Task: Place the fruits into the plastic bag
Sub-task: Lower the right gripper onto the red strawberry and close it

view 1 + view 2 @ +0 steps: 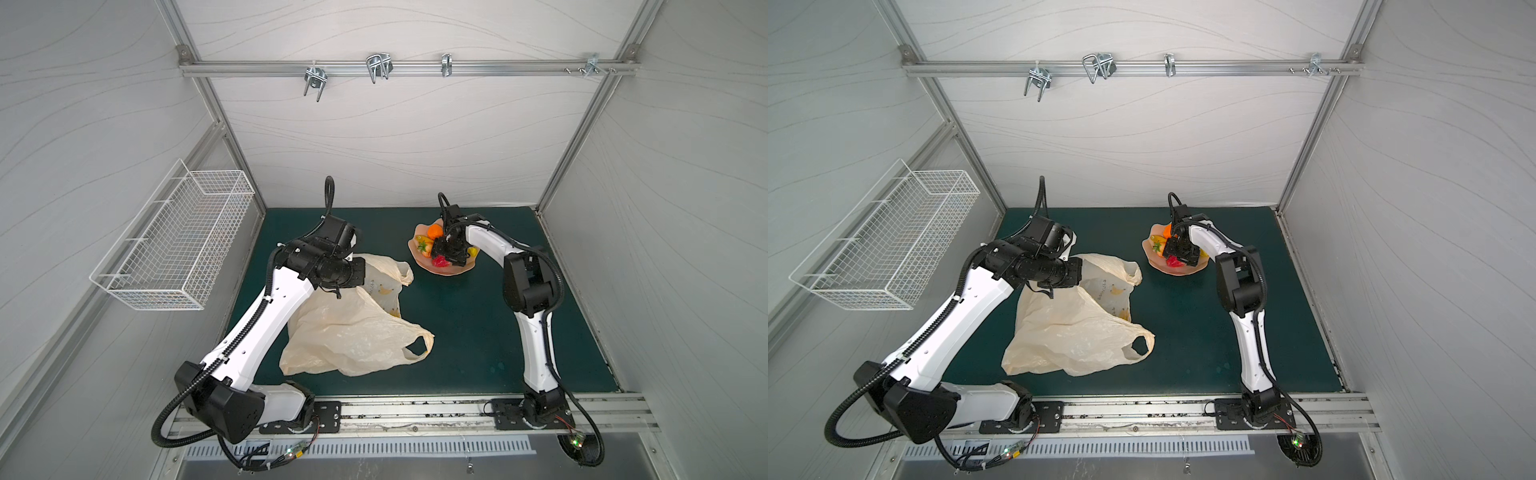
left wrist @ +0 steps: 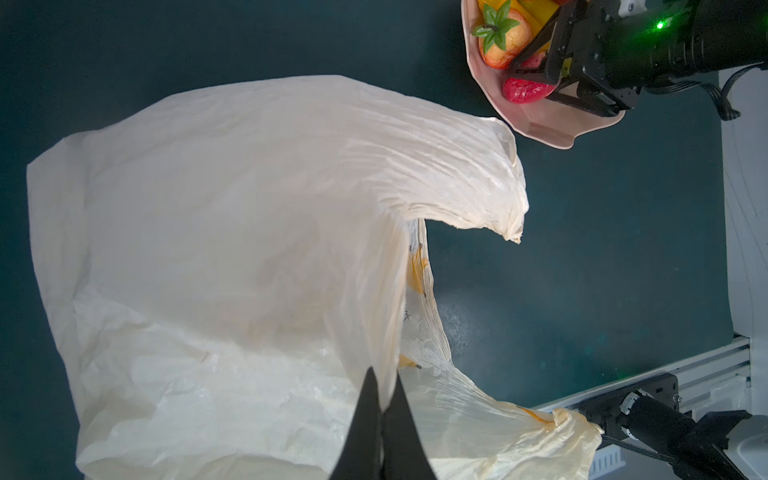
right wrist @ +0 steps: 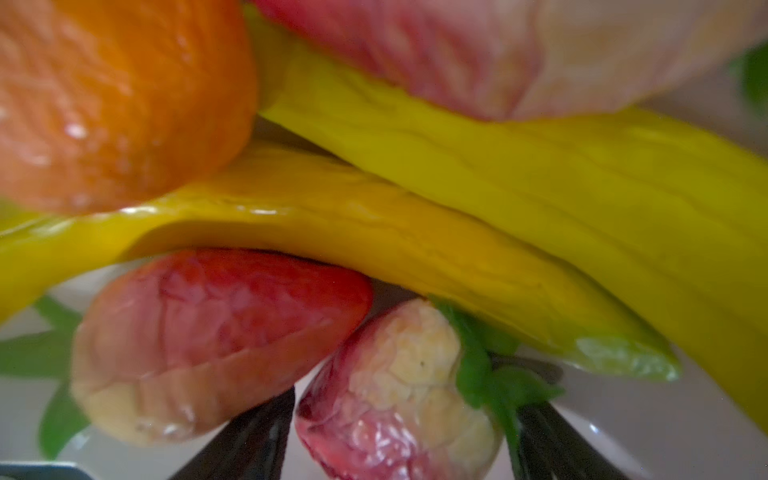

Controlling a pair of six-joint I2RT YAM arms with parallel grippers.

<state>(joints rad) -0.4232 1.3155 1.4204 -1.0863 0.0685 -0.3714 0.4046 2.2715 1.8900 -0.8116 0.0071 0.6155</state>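
Right wrist: right gripper (image 3: pixel 405 399) jaws wide, flanking a strawberry (image 3: pixel 399 365) in the pink bowl (image 1: pixel 440 272), far right; not clamped yet. Meanwhile left gripper (image 2: pixel 384 386) pinches the plastic bag (image 1: pixel 353 332), centre-left. I'd squeeze gently, clear of the banana (image 3: pixel 374 232).

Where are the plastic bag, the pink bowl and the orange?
plastic bag (image 1: pixel 349 332): in a top view, on its crumpled middle.
pink bowl (image 1: pixel 436 271): in a top view, on its bare near rim.
orange (image 1: pixel 435 231): in a top view, on its top.
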